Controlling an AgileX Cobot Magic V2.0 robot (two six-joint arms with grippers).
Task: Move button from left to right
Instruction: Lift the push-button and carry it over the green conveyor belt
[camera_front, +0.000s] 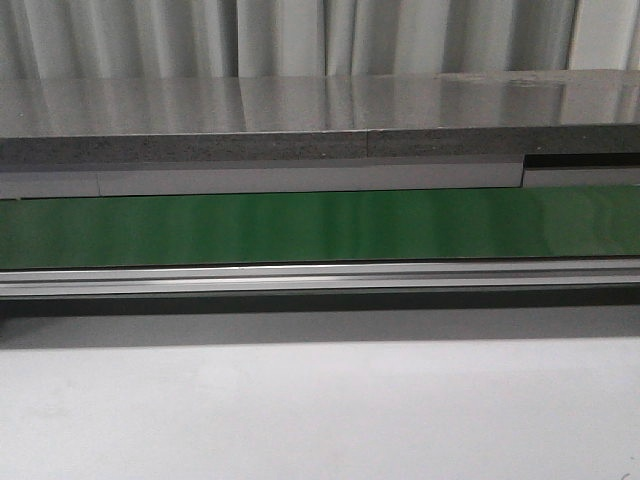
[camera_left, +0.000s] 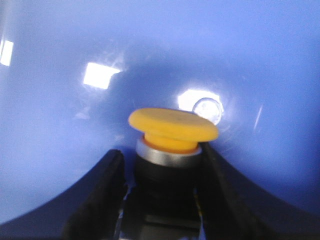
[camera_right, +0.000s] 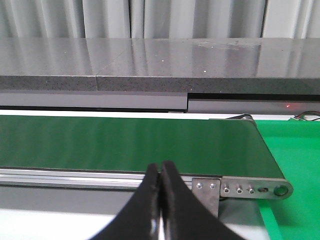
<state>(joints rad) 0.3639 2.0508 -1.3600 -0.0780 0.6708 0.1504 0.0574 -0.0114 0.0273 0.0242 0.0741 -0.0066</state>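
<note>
Yellow-capped button sits between my left gripper fingers, over blue bin. Right gripper fully closed, empty, near green conveyor belt.

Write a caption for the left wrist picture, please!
Left pincer straddling the yellow-capped button inside a blue bin.

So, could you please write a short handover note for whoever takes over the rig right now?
Left tool: its fingers sit on either side of the button, at its black body; whether they clamp it cannot be told. The yellow cap is up, a glossy blue surface behind it.
Right tool: shut, empty, in front of the green conveyor belt.
Front view: neither arm nor button shows.
Done: the left tool is at the button.
Left: carry it to the right side and release it.
</note>
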